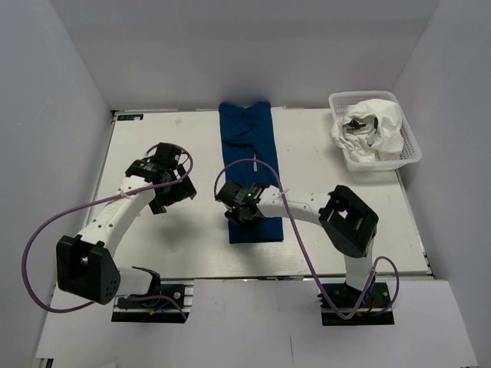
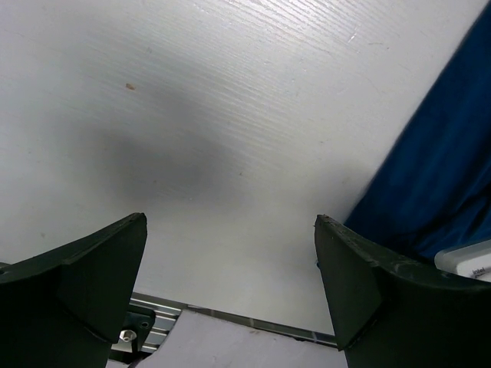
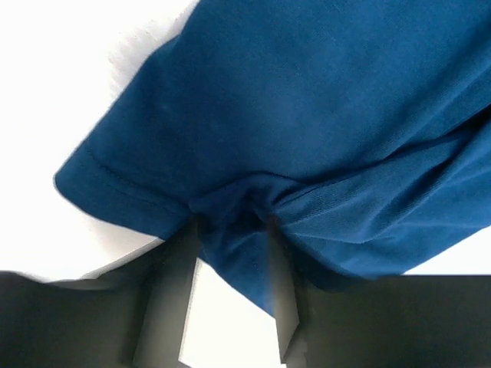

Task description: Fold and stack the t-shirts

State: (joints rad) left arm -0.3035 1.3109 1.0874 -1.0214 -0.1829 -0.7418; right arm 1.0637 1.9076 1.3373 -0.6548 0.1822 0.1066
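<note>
- Reads as a robotics lab test cell.
- Boxed in by plain white walls (image 1: 230, 46) around a white table (image 1: 322, 161).
- Fitted with two bolted-down robot arms (image 1: 115, 218) trailing purple cables (image 1: 28, 253).

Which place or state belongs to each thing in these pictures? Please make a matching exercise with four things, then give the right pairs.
Things:
1. navy t-shirt
2. white t-shirt
3. left tool
4. right tool

Places or states:
A. open above the table, holding nothing
B. crumpled in the basket
C. closing on a fold of blue cloth
D. lying as a long strip along the middle of the table

Right pairs: 1-D, 2-B, 3-A, 4-C
</note>
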